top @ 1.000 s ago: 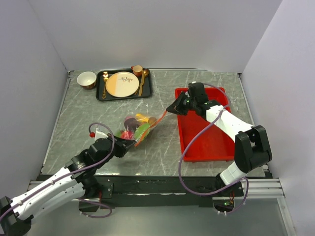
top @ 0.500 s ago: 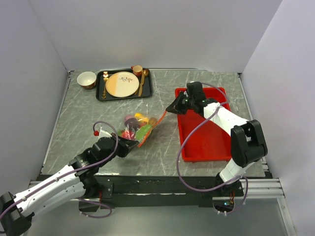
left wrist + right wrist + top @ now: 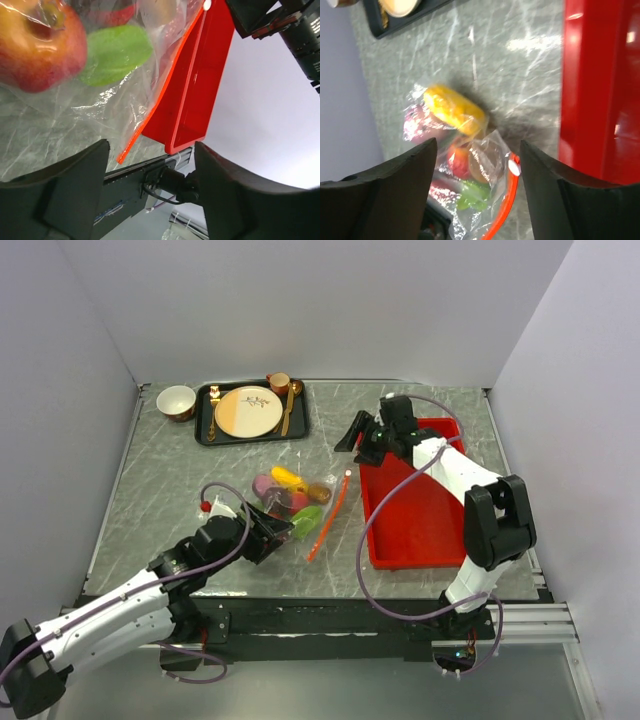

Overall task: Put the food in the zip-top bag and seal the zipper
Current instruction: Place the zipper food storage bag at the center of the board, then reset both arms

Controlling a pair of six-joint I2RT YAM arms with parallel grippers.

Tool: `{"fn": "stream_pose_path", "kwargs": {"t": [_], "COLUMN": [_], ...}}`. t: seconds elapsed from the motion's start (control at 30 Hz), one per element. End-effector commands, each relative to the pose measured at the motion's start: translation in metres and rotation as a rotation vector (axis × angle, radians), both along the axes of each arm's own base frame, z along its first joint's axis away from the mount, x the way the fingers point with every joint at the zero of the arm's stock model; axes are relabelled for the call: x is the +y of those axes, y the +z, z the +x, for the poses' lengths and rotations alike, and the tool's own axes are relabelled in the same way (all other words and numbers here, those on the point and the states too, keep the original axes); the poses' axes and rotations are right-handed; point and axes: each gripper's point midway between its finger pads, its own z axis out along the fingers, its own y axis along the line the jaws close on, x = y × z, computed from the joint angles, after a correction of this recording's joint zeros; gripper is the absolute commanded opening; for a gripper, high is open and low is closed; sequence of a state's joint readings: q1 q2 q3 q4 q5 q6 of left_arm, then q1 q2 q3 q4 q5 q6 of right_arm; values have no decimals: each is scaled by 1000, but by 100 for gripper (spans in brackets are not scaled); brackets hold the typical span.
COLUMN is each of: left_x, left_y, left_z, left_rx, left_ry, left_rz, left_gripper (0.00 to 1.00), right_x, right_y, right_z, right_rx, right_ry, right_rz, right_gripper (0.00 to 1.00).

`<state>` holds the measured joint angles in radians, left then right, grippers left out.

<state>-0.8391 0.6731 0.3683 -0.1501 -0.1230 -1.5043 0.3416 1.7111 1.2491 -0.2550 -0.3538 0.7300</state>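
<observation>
Finding one: both grips on the zip-top bag [image 3: 300, 502] are released since the earlier frames. A second ago the bag is stretched between the two pincers with the zipper [image 3: 328, 518] pulled taut. Now it lies slack on the grey marbled table [image 3: 160, 480], and the orange-red strip runs diagonally across the surface, just beside the red tray [image 3: 425, 525].

Finding two: the left gripper [image 3: 278, 538] now has its fingers spread wide with nothing between them. Its wrist view shows the bag's near corner lying just ahead of the gap, not inside it.

Finding three: the right gripper [image 3: 350, 432] has let go of the zipper's far end and drawn back toward the far left corner of the red tray. It now hangs apart from the bag, fingers wide and empty.

The food [image 3: 288, 478] is inside the clear bag: a yellow oblong piece at the far side, with red, green and purple pieces bunched toward the left arm. Whether the strip is pressed shut along its length cannot be told (its pale end shows in the right wrist view).

Surroundings: a black tray [image 3: 300, 425] sits at the far edge, carrying a cream plate [image 3: 248, 411], a small cup [image 3: 279, 383] and a gold spoon [image 3: 288, 410]. A bowl [image 3: 176, 400] stands just left of that tray. All are well apart from the bag. Nothing lies between either pincer and the bag.
</observation>
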Motion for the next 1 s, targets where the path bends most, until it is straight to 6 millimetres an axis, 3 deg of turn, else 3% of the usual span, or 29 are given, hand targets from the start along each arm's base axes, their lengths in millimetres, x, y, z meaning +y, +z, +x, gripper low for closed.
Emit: {"fn": "stream_pose_path", "kwargs": {"t": [0.0,0.23,0.27,0.3,0.37,0.4,0.43,0.5,0.53,0.57,0.6,0.63,0.67,0.7,0.73,0.77,0.8,0.9,0.97], "left_x": [8,25,25,26,23,19,13,10,7,8,7,9,17,19,23,31,34,41,38], "left_y": [32,42,44,45,54,71,68,86,75,76,96,81,83,102,93,96,112,122,136], "left_z": [6,12,13,14,20,24,26,36,42,49,57,63,72,81,86,93,101,116,120], "left_rx": [-85,-123,-130,-138,-162,-221,-219,-279,-250,-248,-305,-259,-285,-317,-285,-297,-326,-353,-432], "left_ry": [34,100,102,98,91,66,33,-2,-21,-25,-44,-63,-57,-39,-48,-46,-27,-13,-30], "left_rz": [-14,38,50,71,84,83,110,168,236,274,322,414,498,527,600,658,675,715,689], "left_gripper": [78,87,96,99,99,99,99,99,99,99,99,99,99,99,99,99,99,99,99], "right_x": [-26,-70,-77,-83,-101,-107,-115,-131,-135,-142,-149,-156,-172,-182,-192,-201,-214,-240,-243], "right_y": [31,28,33,34,35,33,31,33,31,34,34,31,32,31,27,28,19,14,31], "right_z": [17,6,3,1,-6,-9,-12,-15,-17,-18,-19,-24,-24,-27,-32,-35,-41,-50,-54], "right_rx": [-107,-105,-118,-124,-130,-127,-122,-130,-130,-146,-150,-135,-139,-130,-107,-104,-75,-84,-145], "right_ry": [-51,-172,-196,-216,-268,-283,-307,-340,-336,-338,-352,-368,-415,-438,-460,-491,-512,-559,-556], "right_rz": [-76,-188,-195,-210,-242,-258,-287,-329,-347,-382,-412,-450,-505,-536,-564,-578,-592,-619,-612], "right_gripper": [77,80,82,83,85,86,87,92,93,94,94,95,99,100,100,100,100,100,100]}}
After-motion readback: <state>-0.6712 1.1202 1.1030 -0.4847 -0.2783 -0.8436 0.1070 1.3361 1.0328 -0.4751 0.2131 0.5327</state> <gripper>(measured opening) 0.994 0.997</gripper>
